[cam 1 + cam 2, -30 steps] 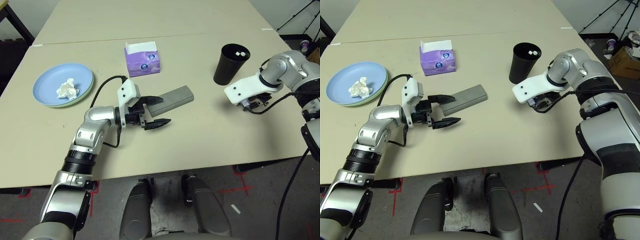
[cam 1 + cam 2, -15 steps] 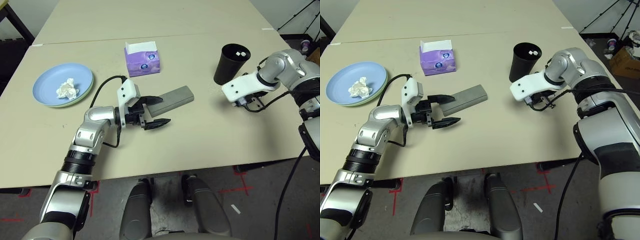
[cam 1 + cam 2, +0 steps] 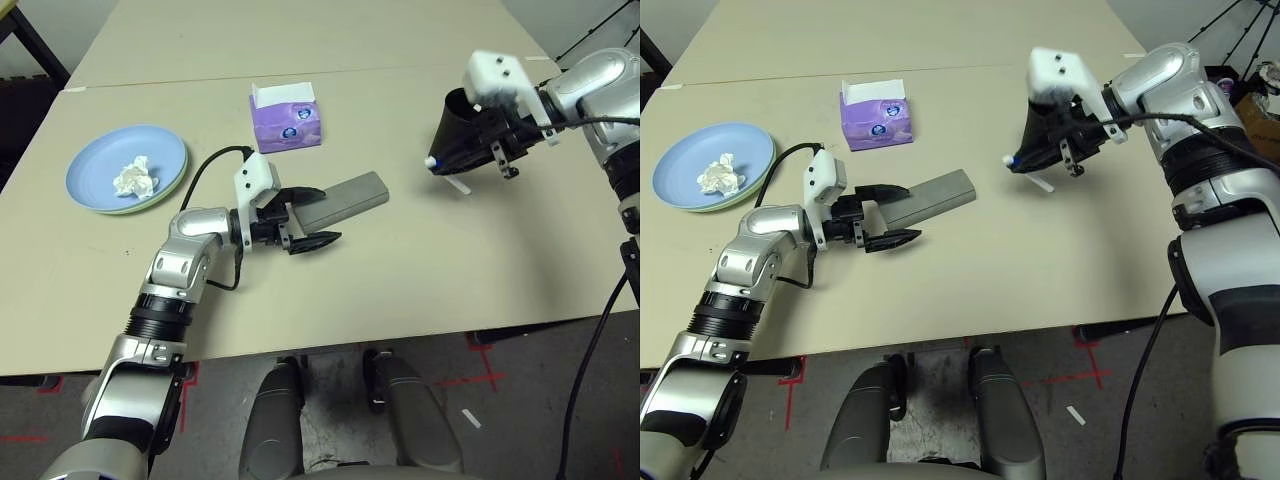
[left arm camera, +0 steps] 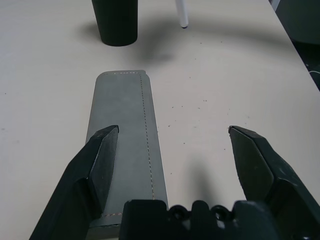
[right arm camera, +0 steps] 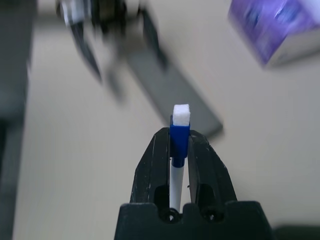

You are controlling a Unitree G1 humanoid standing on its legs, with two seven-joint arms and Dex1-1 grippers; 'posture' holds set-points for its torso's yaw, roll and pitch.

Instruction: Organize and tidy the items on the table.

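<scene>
1. Right claw (image 5: 180, 131) is clamped on a pen (image 5: 179, 145), its two fingers pressing the blue part from either side, with the white tip standing clear beyond them.
2. The pen is tilted, its white barrel slanting down toward the table (image 3: 270, 305); whether its lower end touches the surface, I cannot tell.
3. Left claw (image 3: 331, 215) has its fingers well apart. One finger reaches over the near end of the grey case (image 3: 345, 200); the other stands off to the side, so the case is not gripped.
4. The case lies flat on the table, between the left claw and the black cup (image 4: 118, 22).
5. The cup stands on the table, partly hidden behind the right claw.
6. On the robot's left, the blue plate (image 3: 95, 182) sits on the green plate (image 3: 140, 208), with the crumpled tissue (image 3: 135, 179) on top.
7. The purple tissue box (image 3: 287, 130) rests beyond the case, between plates and cup.
</scene>
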